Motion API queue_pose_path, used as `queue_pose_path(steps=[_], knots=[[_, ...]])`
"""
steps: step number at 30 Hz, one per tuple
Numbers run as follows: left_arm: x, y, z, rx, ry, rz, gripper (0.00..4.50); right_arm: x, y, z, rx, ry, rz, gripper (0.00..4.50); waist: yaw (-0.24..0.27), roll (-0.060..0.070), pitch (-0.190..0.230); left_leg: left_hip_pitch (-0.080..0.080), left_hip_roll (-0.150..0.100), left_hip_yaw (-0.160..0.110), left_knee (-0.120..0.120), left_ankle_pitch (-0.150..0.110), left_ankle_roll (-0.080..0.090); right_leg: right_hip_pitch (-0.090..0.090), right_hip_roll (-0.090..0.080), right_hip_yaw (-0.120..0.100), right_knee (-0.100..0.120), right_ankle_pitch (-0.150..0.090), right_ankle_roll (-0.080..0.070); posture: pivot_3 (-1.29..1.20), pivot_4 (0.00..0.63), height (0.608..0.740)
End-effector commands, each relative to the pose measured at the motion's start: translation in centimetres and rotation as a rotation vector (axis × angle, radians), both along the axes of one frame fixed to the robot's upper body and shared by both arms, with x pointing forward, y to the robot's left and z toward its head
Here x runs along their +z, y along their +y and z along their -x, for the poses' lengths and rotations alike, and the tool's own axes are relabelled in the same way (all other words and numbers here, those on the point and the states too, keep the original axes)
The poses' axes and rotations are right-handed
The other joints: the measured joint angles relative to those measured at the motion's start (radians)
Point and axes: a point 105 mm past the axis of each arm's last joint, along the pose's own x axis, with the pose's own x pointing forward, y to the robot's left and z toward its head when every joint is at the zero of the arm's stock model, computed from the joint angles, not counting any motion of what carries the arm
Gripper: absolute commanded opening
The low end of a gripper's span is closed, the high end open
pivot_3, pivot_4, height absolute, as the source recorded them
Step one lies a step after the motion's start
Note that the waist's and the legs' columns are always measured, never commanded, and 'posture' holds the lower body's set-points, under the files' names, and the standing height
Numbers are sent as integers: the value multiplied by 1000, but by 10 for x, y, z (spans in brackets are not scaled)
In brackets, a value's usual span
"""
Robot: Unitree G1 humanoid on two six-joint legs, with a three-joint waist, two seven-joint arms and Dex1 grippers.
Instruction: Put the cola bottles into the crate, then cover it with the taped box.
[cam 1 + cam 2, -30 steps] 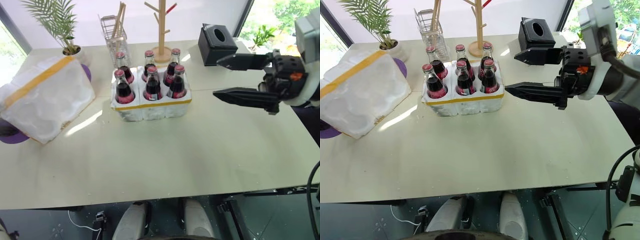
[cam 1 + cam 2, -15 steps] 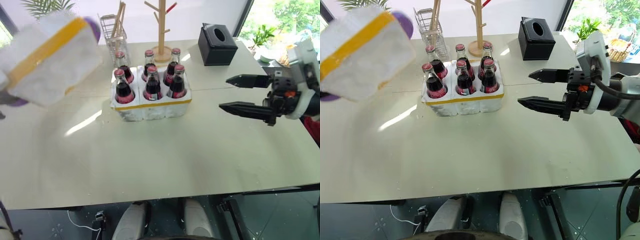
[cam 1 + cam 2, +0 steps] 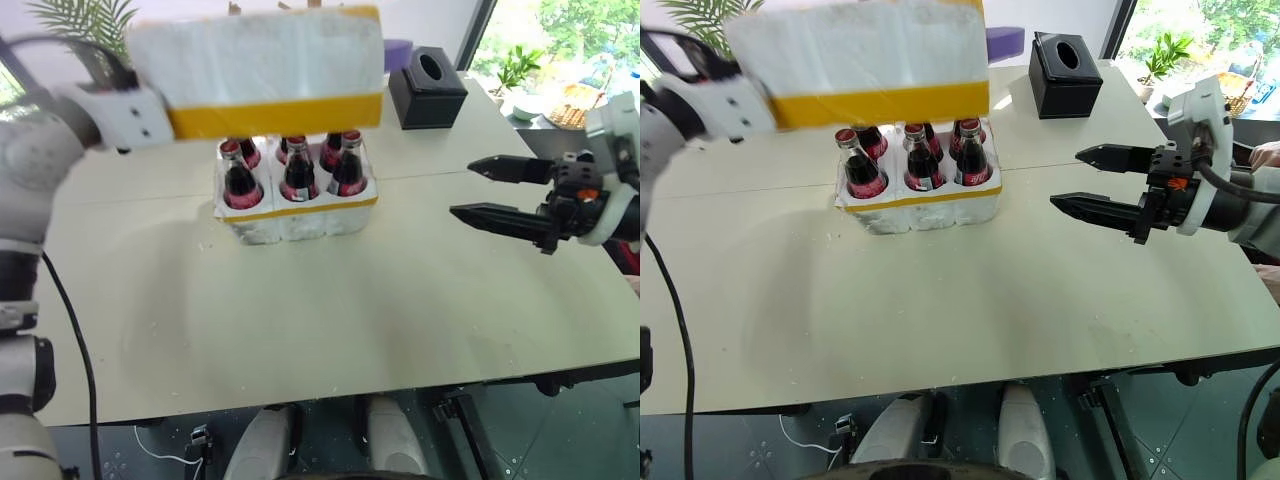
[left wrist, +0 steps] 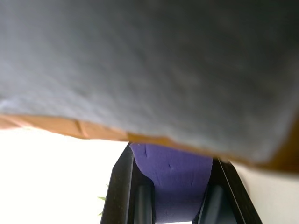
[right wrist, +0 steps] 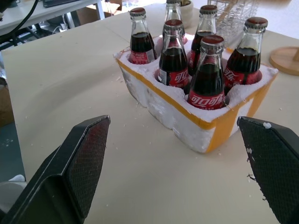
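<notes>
Holding the taped box [image 3: 265, 75] aloft in the clamped left gripper [image 4: 170, 186], just above the cola bottles [image 5: 187, 70] seated in the crate [image 3: 300, 215], ready for lowering as a lid, right gripper [image 3: 1095, 180] spread wide aside, empty.

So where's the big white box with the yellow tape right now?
The taped box is up in the air on the robot's left side, held by the left gripper, hanging just above the cola bottles in their crate.
</notes>
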Motion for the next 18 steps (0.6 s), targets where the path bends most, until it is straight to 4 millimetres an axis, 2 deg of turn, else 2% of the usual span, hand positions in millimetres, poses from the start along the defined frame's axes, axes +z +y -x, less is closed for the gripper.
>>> queue_pose_path(steps=[1, 5, 9, 10, 12, 17, 18], knots=[[-4, -16, 5, -5, -89, -130, 347, 14, -2, 5, -13, -59, -33, 4500, 3, 0, 0, 0, 0, 0, 0, 0, 1, 0, 0, 0, 0, 0, 0, 0, 150, 740], [-26, -27, 6, -27, -97, -235, 347, 14, -3, 3, -28, -58, -38, 4500, 8, 0, 0, 0, -1, 0, 0, -1, 2, 0, 0, 1, -1, 0, 0, 0, 150, 740], [-37, -35, 6, -44, -104, -257, 347, 12, -3, -1, -37, -55, -49, 4500, 8, 0, 0, 0, -1, 0, 0, -1, 2, 0, 0, 1, -1, 0, 0, 0, 150, 740], [-43, -37, 7, -53, -100, -275, 1092, 12, -2, -1, -36, -53, -54, 4500, 8, 0, 0, 0, -1, 0, 0, -1, 2, 0, 0, 1, -1, 0, 0, 0, 150, 740], [-53, -39, 10, -74, -83, -271, 1723, 11, -2, -2, -33, -49, -60, 4500, 8, 0, 0, 0, -1, 1, 0, -1, 2, 0, 0, 1, -1, 0, 0, 0, 150, 740], [-70, -36, 23, -100, -20, -250, 4187, 6, -4, -4, -45, -32, -60, 4500, 8, 0, 0, 0, 0, 1, 0, -1, 2, 0, -1, 1, -1, 0, 0, 0, 150, 740], [-73, -35, 25, -102, -4, -244, 4425, 6, -5, -5, -48, -30, -61, 4500, 8, 0, 0, 0, 0, 1, 0, -2, 2, 0, -1, 1, -1, 0, 0, 0, 150, 740]])
